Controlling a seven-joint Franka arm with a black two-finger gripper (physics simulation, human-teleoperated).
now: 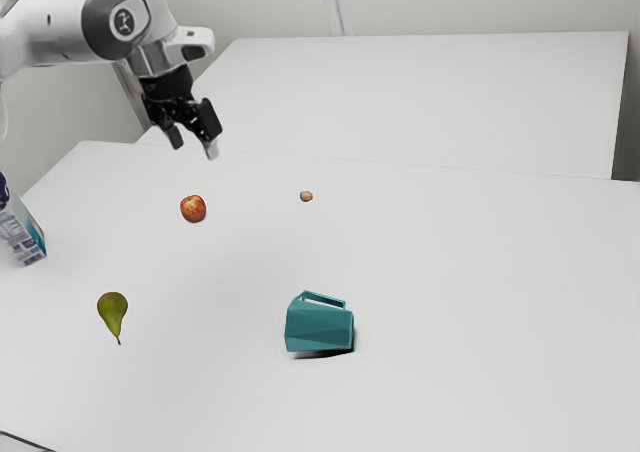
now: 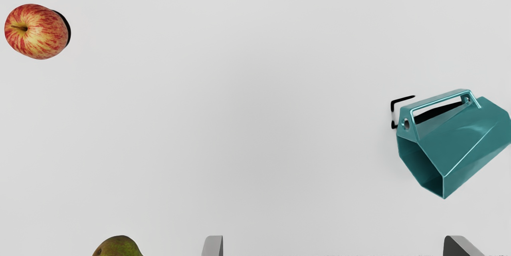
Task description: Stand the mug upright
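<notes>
- If you're looking for the teal mug [image 1: 320,329], it's tipped on its side on the white table [image 1: 430,262], mouth facing roughly the pear's side
- green pear [image 1: 112,312] is well apart from it, over toward the exterior view's left, and so is the red-yellow apple [image 1: 193,209]
- tiny pinkish thing [image 1: 306,196] beyond the mug, carton [image 1: 22,234] at the exterior view's left edge
- gripper's [image 1: 195,147] up above the table, fingers spread wide
</notes>
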